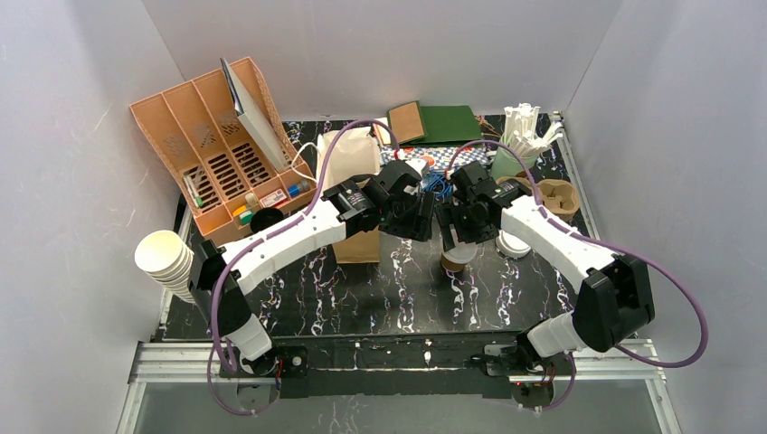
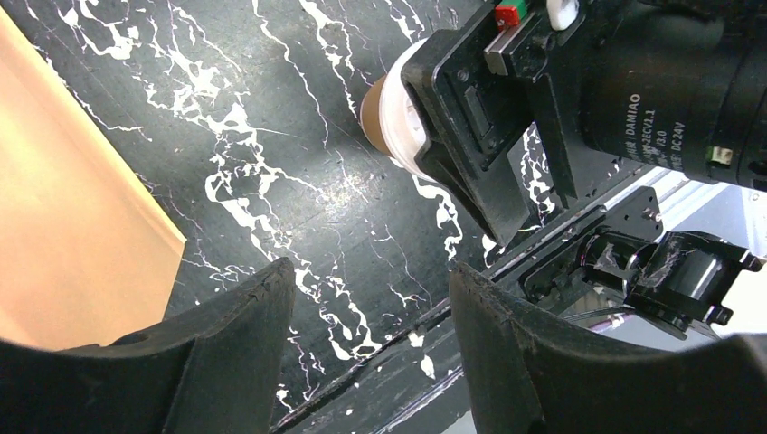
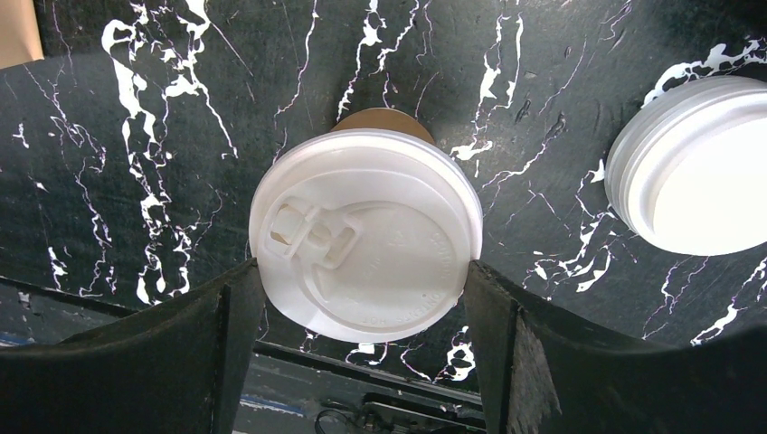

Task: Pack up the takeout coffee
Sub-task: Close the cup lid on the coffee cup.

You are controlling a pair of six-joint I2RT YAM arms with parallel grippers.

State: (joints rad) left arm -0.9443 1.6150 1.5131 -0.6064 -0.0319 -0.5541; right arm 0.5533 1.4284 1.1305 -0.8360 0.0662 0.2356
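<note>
One takeout coffee [image 1: 457,258], a tan paper cup with a white lid [image 3: 366,235], stands upright on the black marbled table [image 1: 362,289] near the middle. My right gripper [image 3: 362,280] comes down over it, and both fingertips touch the lid's rim on opposite sides. The left wrist view shows the same cup [image 2: 384,113] with a right finger [image 2: 470,117] against its lid. My left gripper [image 2: 371,280] hangs open just left of the cup, nothing between its fingers, only table below. A brown paper bag [image 1: 353,181] stands behind the left gripper [image 1: 423,221].
A stack of spare white lids [image 3: 696,176] lies right of the cup. An orange organizer [image 1: 217,145] stands at the back left. Nested cream cups [image 1: 165,262] lie at the left edge. A cardboard cup carrier [image 1: 556,194] and white cutlery [image 1: 529,127] are at the back right.
</note>
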